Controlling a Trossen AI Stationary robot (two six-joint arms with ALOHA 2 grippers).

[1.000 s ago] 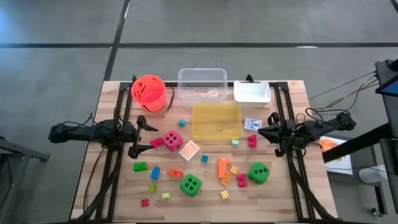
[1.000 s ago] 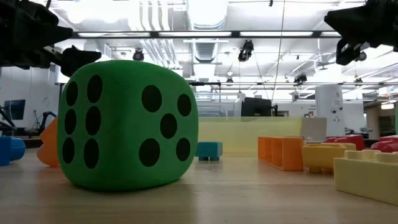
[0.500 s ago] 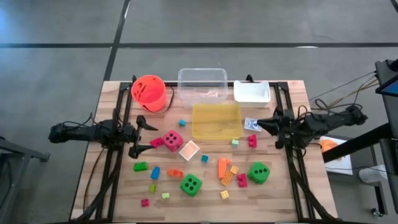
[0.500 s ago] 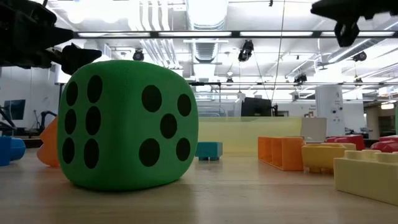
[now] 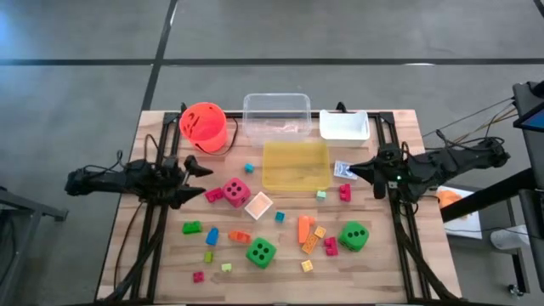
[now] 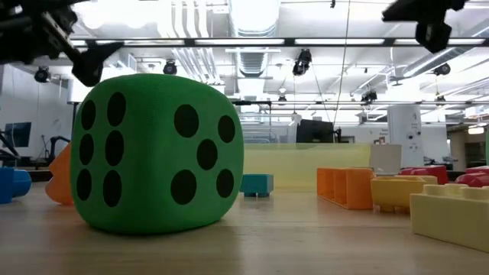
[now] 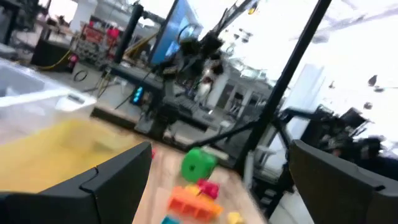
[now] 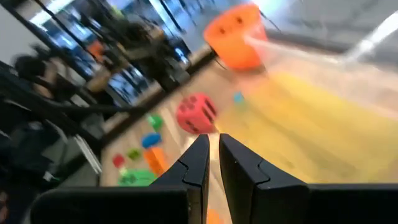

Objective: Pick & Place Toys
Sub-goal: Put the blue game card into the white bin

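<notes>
closed right hand [image 8: 213, 163], pink die [image 8: 196, 112], orange bucket [image 8: 235, 37], yellow tray [image 8: 323, 118]

The left end effector [image 5: 197, 177] now sits rolled about its axis, so its two wide-spread fingers lie closer together in the high view than a second ago. The right end effector [image 5: 355, 170], fingers together, sits farther up the desk, nearer the yellow tray [image 5: 295, 165], and higher in the low view.

Words: none can be read on anything.
Green dice [image 6: 158, 153]: black dots only, six on one side, five on the other.
Pink dice [image 5: 235, 191]: dark dots only.
</notes>
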